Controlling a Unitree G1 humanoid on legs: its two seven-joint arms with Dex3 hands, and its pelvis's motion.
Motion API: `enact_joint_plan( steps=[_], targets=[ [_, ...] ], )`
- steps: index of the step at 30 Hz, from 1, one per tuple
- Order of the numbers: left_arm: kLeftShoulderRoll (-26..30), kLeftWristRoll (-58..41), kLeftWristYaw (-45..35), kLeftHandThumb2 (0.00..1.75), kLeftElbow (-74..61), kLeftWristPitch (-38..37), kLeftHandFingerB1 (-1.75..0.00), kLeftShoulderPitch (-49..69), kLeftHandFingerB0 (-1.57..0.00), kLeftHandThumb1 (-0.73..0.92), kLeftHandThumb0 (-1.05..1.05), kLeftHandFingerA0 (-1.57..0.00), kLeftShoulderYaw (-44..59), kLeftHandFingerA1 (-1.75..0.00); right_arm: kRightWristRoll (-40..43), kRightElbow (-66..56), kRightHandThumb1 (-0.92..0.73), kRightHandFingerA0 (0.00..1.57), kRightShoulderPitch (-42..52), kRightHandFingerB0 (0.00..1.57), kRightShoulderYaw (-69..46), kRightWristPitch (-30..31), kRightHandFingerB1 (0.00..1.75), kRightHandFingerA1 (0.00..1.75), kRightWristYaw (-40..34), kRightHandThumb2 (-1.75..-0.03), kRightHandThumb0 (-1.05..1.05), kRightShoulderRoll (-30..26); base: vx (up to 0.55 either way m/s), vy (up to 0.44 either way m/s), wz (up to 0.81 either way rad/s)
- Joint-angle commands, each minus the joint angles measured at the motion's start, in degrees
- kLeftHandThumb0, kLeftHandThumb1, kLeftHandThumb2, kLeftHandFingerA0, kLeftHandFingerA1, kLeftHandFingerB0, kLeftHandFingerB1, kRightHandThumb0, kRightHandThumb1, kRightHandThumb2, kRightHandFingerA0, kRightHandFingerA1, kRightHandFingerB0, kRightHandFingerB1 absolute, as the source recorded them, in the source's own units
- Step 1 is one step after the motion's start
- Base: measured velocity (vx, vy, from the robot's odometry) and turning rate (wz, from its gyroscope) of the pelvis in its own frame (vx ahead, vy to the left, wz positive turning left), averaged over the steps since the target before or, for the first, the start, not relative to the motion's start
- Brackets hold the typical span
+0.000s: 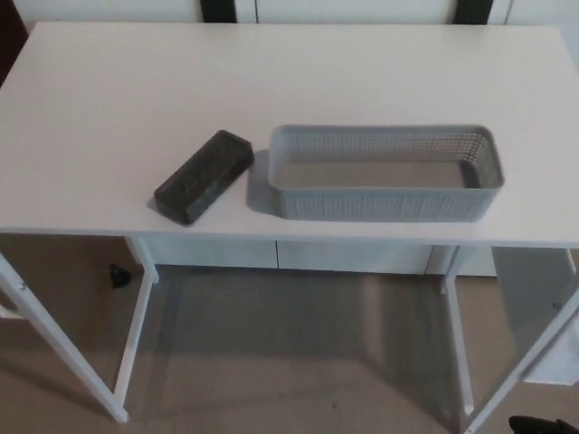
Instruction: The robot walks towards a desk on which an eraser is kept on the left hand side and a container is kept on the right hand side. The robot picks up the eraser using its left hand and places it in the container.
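Note:
A dark grey block eraser (204, 175) lies at an angle on the white desk (118, 99), close to its front edge and left of centre. Just to its right stands a long grey perforated container (384, 172), with nothing inside it. A narrow gap separates the two. Only a bit of my right hand shows in the head view.
The desk's white legs (59, 348) and frame run down to a beige floor. Two dark chair backs (217, 9) show past the far edge. A small dark thing (118, 275) lies on the floor under the desk's left side. A bit of my right hand sits at the bottom right corner.

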Motion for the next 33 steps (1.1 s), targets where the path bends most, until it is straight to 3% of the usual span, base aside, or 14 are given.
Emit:
enact_joint_plan(
  steps=[1,2,3,4,14,15,18,19,20,26,27,31,32,33],
  targets=[
    [0.91,-0.07,0.17,0.68,0.37,-0.91,-0.67,-0.78,-0.39,0.36,-0.55,-0.51,0.51,-1.12,-0.11,-0.67,-0.35,0.41,-0.36,0.18,-0.14,1.00,0.52,0.61,-0.11,-0.81,-0.12,-0.10,0.06,0.470,0.43],
    [0.87,-0.19,0.04,0.67,0.48,-0.60,-0.67,-0.89,-0.39,0.36,-0.55,-0.51,0.59,-1.12,-0.04,-0.79,-0.36,0.41,-0.35,0.18,-0.19,1.23,0.52,0.62,-0.19,-0.81,-0.11,0.00,0.18,0.114,-0.34],
    [0.85,-0.30,-0.08,0.84,0.24,-0.64,-0.67,-0.75,-0.38,0.27,-0.57,-0.57,0.69,-0.97,0.00,-0.69,-0.36,0.42,-0.38,0.18,-0.23,1.10,0.52,0.62,-0.16,-0.81,-0.11,0.05,0.20,0.091,0.22],
    [0.81,-0.43,-0.23,0.68,0.00,-0.69,-0.66,-0.60,-0.38,0.36,-0.56,-0.50,0.79,-1.11,-0.29,-0.83,-0.36,0.42,-0.21,0.19,-0.08,1.05,0.52,0.62,-0.23,-0.82,-0.12,-0.08,0.08,0.094,0.09],
    [0.48,-0.87,-0.56,0.65,-0.82,-1.39,-0.67,-0.06,-0.34,0.40,-0.60,-0.49,1.51,-1.13,-0.56,-0.68,-0.35,0.43,-0.33,0.18,0.06,0.88,0.52,0.62,-0.28,-0.81,-0.12,-0.24,0.04,0.021,0.06],
    [0.20,-1.21,-0.93,0.84,-0.93,-1.18,-0.67,0.09,-0.35,0.30,-0.62,-0.55,1.72,-0.98,-0.56,-1.06,-0.36,0.43,-0.15,0.18,0.06,1.08,0.52,0.62,-0.11,-0.81,-0.11,-0.45,0.00,0.000,0.00],
    [-0.06,-0.84,-0.51,0.84,-2.41,-1.61,-0.67,0.83,-0.33,0.31,-0.68,-0.51,1.66,-0.98,-0.44,-1.04,-0.35,0.45,0.04,0.19,0.09,1.40,0.53,0.63,-0.04,-0.81,-0.11,-0.42,0.00,0.000,0.00],
    [-0.17,-0.60,-0.53,0.59,-4.26,-2.72,-0.66,1.59,-0.32,0.45,-0.72,-0.44,1.39,-1.13,-0.42,-1.32,-0.35,0.44,0.17,0.19,0.11,1.69,0.52,0.63,0.10,-0.81,-0.11,-0.60,0.00,0.000,0.00],
    [-0.27,-0.75,-0.96,0.56,-6.41,-3.02,-0.62,2.30,-0.33,0.48,-0.73,-0.44,1.33,-1.09,-0.35,-1.31,-0.36,0.43,0.04,0.19,0.08,1.77,0.52,0.62,0.21,-0.82,-0.11,-0.68,0.00,0.000,0.00],
    [3.65,-1.51,-10.29,0.57,-42.82,-6.07,-0.51,10.77,-0.28,0.54,-0.85,-0.35,-3.32,-0.86,-1.12,-0.03,-0.34,0.46,-1.40,0.20,0.57,0.93,0.53,0.63,-0.20,-0.81,-0.12,-0.81,0.00,0.000,0.00],
    [5.11,-2.77,-12.52,0.84,-49.16,-5.50,-0.53,11.59,-0.26,0.43,-0.86,-0.33,-4.41,-0.70,-1.14,-0.16,-0.34,0.46,-1.39,0.20,0.61,0.96,0.53,0.63,-0.21,-0.81,-0.12,-0.80,0.00,0.000,0.00],
    [12.24,-8.88,-21.07,0.57,-74.94,-1.40,-0.45,13.20,-0.31,0.54,-0.83,-0.34,-8.55,-0.61,-1.61,-0.35,-0.35,0.50,-1.56,0.21,0.90,0.63,0.53,0.65,-0.55,-0.81,-0.13,-0.99,0.00,0.000,0.00],
    [14.05,-10.42,-22.70,0.61,-80.16,-0.08,-0.46,12.82,-0.28,0.53,-0.87,-0.36,-9.33,-0.60,-1.61,0.03,-0.34,0.49,-1.61,0.21,0.89,0.30,0.53,0.64,-0.42,-0.81,-0.14,-1.15,0.00,0.000,0.00],
    [16.08,-12.00,-24.28,0.87,-85.41,0.84,-0.45,12.04,-0.19,0.51,-0.88,-0.38,-10.12,-0.61,-1.36,0.28,-0.34,0.49,-1.57,0.20,0.77,0.00,0.53,0.65,-0.16,-0.81,-0.13,-1.22,0.00,0.000,0.00]
  ],
)
